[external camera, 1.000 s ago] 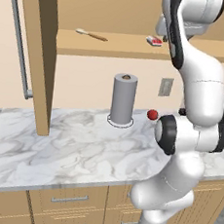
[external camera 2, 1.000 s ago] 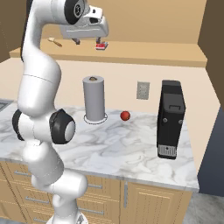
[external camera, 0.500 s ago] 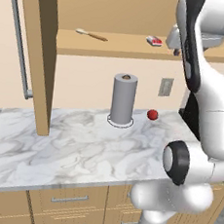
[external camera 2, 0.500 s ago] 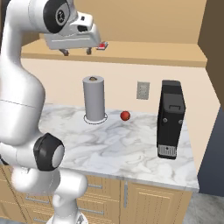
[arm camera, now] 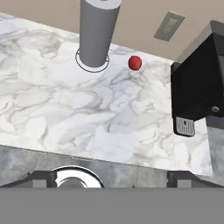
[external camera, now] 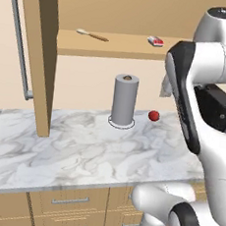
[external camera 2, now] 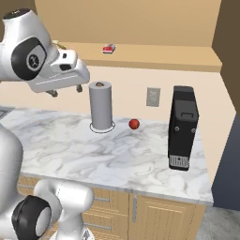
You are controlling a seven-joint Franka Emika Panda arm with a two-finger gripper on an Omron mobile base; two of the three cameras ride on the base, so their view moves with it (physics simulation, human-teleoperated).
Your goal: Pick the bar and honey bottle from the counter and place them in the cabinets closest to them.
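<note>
The gripper (external camera 2: 65,91) hangs empty with jaws spread wide over the counter (external camera 2: 117,154), while the bar (external camera 2: 108,48) lies on the cabinet shelf (external camera 2: 164,58), above and beyond it.

- My arm climbs from the base, folds at a low elbow, and the forearm rises toward the hand.
- In the right base view the gripper (external camera 2: 65,91) hangs off the white hand at upper left, held up in the air, fingers pointing downward.
- Its two short dark fingertips (external camera 2: 53,93) stick out below the hand with a gap between them; I read the jaws as spread wide, with nothing between them.
- In the hand view the two finger tips (arm camera: 41,177) sit far apart at the bottom corners, nothing caught between.
- In the left base view the forearm crosses the right side, hiding the hand.
</note>
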